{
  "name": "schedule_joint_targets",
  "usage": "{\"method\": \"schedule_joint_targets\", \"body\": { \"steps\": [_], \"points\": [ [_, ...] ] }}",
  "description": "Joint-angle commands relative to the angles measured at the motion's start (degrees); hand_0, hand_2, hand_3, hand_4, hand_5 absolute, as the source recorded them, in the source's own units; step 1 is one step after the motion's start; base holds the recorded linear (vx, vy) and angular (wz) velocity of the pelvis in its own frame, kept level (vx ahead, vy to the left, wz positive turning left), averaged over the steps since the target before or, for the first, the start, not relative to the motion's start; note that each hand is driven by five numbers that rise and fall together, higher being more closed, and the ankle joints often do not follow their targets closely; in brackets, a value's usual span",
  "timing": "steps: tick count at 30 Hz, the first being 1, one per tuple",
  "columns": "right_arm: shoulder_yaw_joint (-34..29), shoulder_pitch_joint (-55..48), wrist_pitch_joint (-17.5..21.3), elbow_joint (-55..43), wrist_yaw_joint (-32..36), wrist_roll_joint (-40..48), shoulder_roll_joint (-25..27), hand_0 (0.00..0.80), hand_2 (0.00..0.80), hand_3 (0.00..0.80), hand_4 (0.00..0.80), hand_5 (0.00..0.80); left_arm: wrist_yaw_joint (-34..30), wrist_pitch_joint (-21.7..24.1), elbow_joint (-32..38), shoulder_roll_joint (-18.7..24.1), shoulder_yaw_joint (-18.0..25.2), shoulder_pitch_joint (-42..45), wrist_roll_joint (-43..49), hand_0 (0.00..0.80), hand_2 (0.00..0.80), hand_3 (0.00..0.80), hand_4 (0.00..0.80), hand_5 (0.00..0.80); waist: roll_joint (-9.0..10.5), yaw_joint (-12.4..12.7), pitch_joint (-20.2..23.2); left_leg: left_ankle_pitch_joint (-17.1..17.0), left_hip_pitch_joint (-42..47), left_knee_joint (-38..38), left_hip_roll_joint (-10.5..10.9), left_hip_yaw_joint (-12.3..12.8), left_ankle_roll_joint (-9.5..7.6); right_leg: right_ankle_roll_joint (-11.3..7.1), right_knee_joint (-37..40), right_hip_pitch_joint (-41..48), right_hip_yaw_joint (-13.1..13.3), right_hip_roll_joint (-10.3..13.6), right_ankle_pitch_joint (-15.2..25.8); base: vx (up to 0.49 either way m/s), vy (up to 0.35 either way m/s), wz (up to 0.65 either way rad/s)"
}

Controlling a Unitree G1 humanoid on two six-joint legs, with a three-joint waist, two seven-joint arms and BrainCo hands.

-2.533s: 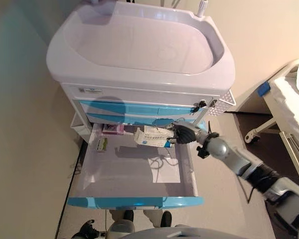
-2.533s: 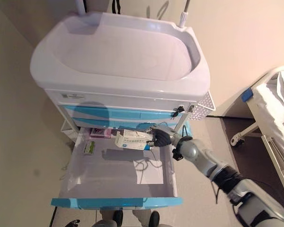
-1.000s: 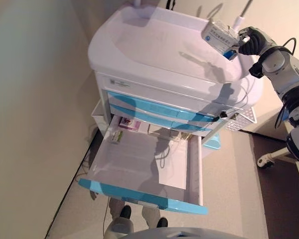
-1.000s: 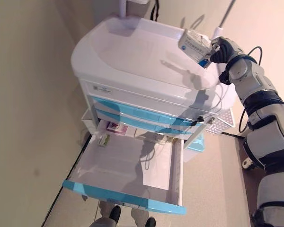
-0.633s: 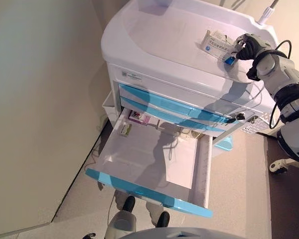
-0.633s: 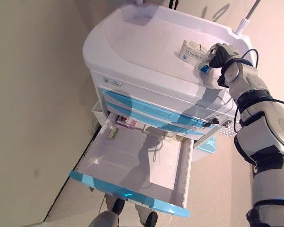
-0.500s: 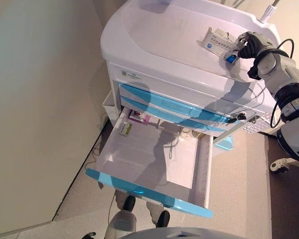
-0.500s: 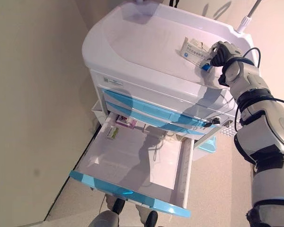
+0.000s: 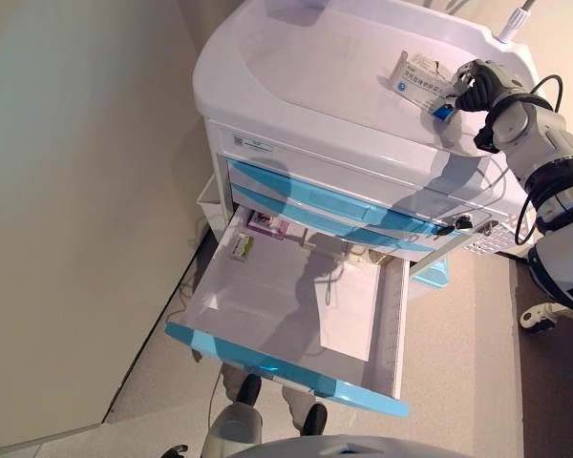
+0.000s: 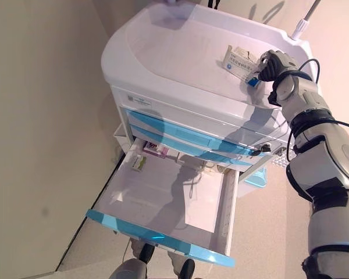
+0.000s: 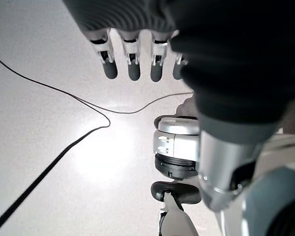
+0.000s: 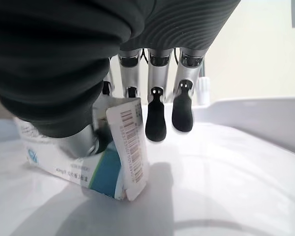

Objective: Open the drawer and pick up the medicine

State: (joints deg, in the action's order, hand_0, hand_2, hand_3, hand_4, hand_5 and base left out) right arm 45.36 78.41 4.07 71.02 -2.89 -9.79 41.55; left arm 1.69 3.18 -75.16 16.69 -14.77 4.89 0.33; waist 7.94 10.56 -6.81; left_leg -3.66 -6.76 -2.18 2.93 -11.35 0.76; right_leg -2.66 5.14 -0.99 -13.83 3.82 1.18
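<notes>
Pale walls and a beige floor surround a white medical cart (image 9: 296,124) with a recessed top tray and light blue drawer fronts. Its lowest drawer (image 9: 296,315) is pulled fully out; a small green-and-white packet (image 9: 241,247) and a pink box (image 9: 265,225) lie at its back edge, and a white sheet (image 9: 349,322) rests on its floor. On the cart's top, near the far right rim, the medicine box (image 9: 420,84) sits on the tray surface with the right hand (image 9: 479,84) at its end; in the right wrist view the thumb presses the box's side while the fingers (image 12: 155,120) hang loosely past it. The left hand (image 11: 137,29) hangs low over the floor, fingers relaxed and holding nothing.
</notes>
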Motion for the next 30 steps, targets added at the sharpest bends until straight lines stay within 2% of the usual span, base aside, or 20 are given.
{"method": "schedule_joint_targets", "body": {
  "steps": [1, 7, 12, 14, 15, 19, 20, 23, 26, 28, 29, 30],
  "points": [
    [1.2, 1.8, -0.4, 1.8, -1.0, -0.5, -0.6, 0.000, 0.000, 0.000, 0.000, 0.000, 0.6, 0.2, -1.6, 0.1, -1.9, -1.0, -1.6, 0.000, 0.000, 0.000, 0.000, 0.000, 0.62, 0.9, 0.3, 0.4, 0.7, -2.0, 1.6, 0.9, -1.26, -1.53, -4.2, -1.5, -0.4, -0.4, -0.1, 0.000, 0.000, 0.00],
    [0.1, 2.7, 0.1, -0.8, -2.7, 1.2, 0.4, 0.000, 0.000, 0.000, 0.000, 0.000, 0.6, 0.3, -1.7, 0.3, -1.5, -0.8, -1.5, 0.000, 0.000, 0.000, 0.000, 0.000, 0.78, 0.5, 0.6, 0.6, 1.3, -2.0, 1.4, 1.2, -1.22, -1.56, -4.1, -1.0, -0.3, -0.5, -0.1, 0.000, 0.000, 0.00],
    [-4.2, 2.5, 1.2, -6.8, -7.2, 5.6, 4.2, 0.000, 0.000, 0.000, 0.000, 0.000, 0.8, 0.5, -1.6, 0.6, -0.8, -0.5, -1.2, 0.000, 0.000, 0.000, 0.000, 0.000, 0.62, 0.0, 1.2, 0.9, 1.9, -2.1, 1.2, 1.5, -1.34, -1.59, -4.1, -0.5, -0.2, -0.5, -0.3, 0.000, 0.000, 0.00],
    [-9.1, 0.8, 2.2, -13.3, -11.5, 7.5, 8.0, 0.000, 0.000, 0.000, 0.000, 0.000, 1.1, 0.7, -1.5, 0.6, -0.1, -0.4, -0.9, 0.000, 0.000, 0.000, 0.000, 0.000, 0.27, -0.5, 1.8, 1.2, 2.6, -2.2, 1.2, 1.7, -1.45, -1.76, -4.0, 0.0, -0.2, -0.4, -0.3, 0.000, 0.000, 0.00],
    [-9.4, 0.5, 2.1, -13.5, -11.5, 7.5, 8.1, 0.000, 0.000, 0.000, 0.000, 0.000, 1.1, 0.7, -1.5, 0.7, -0.1, -0.4, -0.9, 0.000, 0.000, 0.000, 0.000, 0.000, 0.36, -0.4, 1.7, 1.2, 2.6, -2.2, 1.2, 1.7, -1.45, -1.76, -4.0, 0.1, -0.2, -0.4, -0.3, 0.000, 0.000, 0.00],
    [-18.5, -3.5, 4.4, -18.0, -17.2, 13.3, 13.3, 0.000, 0.000, 0.000, 0.000, 0.000, 1.6, 1.1, -1.0, 0.9, 0.4, -0.2, -0.3, 0.000, 0.000, 0.000, 0.000, 0.000, -0.36, -0.7, 2.9, 1.7, 3.8, -2.3, 1.2, 1.9, -1.61, -1.87, -3.9, 1.2, -0.4, -0.3, -0.5, 0.007, 0.006, 0.02],
    [-18.8, -3.8, 4.4, -18.1, -17.2, 13.3, 13.4, 0.000, 0.000, 0.000, 0.000, 0.000, 1.6, 1.1, -1.0, 1.0, 0.4, -0.2, -0.3, 0.000, 0.000, 0.000, 0.000, 0.000, -0.27, -0.6, 2.9, 1.7, 3.8, -2.3, 1.2, 1.9, -1.61, -1.87, -3.9, 1.3, -0.4, -0.4, -0.5, -0.004, 0.009, 0.05],
    [-25.5, -7.2, 6.5, -19.5, -19.4, 19.6, 14.4, 0.000, 0.000, 0.000, 0.000, 0.000, 1.7, 1.0, -1.1, 0.8, 0.6, 0.1, 0.0, 0.000, 0.000, 0.000, 0.000, 0.000, -0.97, -1.3, 3.7, 2.0, 4.7, -2.4, 1.1, 2.8, -1.72, -2.01, -3.8, 2.0, 0.1, -0.3, -0.6, 0.000, 0.000, 0.00],
    [-29.3, -10.1, 7.2, -19.4, -20.0, 22.9, 14.3, 0.000, 0.000, 0.000, 0.000, 0.000, 1.7, 0.8, -1.3, 0.5, 0.7, 0.2, 0.2, 0.000, 0.000, 0.000, 0.000, 0.000, -1.38, -2.0, 4.1, 2.1, 5.2, -2.5, 1.0, 3.6, -1.77, -2.06, -3.8, 2.3, 0.6, -0.3, -0.6, -0.007, 0.021, -0.06],
    [-33.7, -14.3, 8.0, -20.2, -19.7, 27.9, 13.0, 0.000, 0.000, 0.000, 0.000, 0.000, 1.8, 0.4, -1.5, -0.1, 0.5, 0.4, 0.9, 0.000, 0.000, 0.000, 0.000, 0.000, -2.11, -3.3, 4.6, 2.4, 6.0, -2.5, 0.9, 5.3, -1.87, -2.24, -3.5, 2.4, 1.9, -0.3, -0.2, -0.030, 0.040, -0.20],
    [-34.0, -14.7, 8.0, -20.4, -19.6, 27.9, 13.0, 0.000, 0.000, 0.000, 0.000, 0.000, 1.8, 0.4, -1.5, 0.0, 0.5, 0.4, 0.9, 0.000, 0.000, 0.000, 0.000, 0.000, -2.00, -3.1, 4.6, 2.4, 6.1, -2.6, 0.9, 5.4, -1.88, -2.24, -3.5, 2.5, 2.1, -0.3, -0.2, -0.052, 0.053, -0.32],
    [-36.6, -18.4, 8.2, -22.4, -19.5, 29.2, 11.7, 0.000, 0.000, 0.000, 0.000, 0.000, 1.7, 0.1, -1.7, -0.6, 0.7, 0.6, 1.4, 0.000, 0.000, 0.000, 0.000, 0.000, -2.82, -4.3, 4.7, 2.6, 6.6, -2.5, 0.9, 6.9, -1.97, -2.31, -3.4, 2.3, 3.5, -0.4, 0.2, -0.049, 0.043, -0.40]
  ]
}}
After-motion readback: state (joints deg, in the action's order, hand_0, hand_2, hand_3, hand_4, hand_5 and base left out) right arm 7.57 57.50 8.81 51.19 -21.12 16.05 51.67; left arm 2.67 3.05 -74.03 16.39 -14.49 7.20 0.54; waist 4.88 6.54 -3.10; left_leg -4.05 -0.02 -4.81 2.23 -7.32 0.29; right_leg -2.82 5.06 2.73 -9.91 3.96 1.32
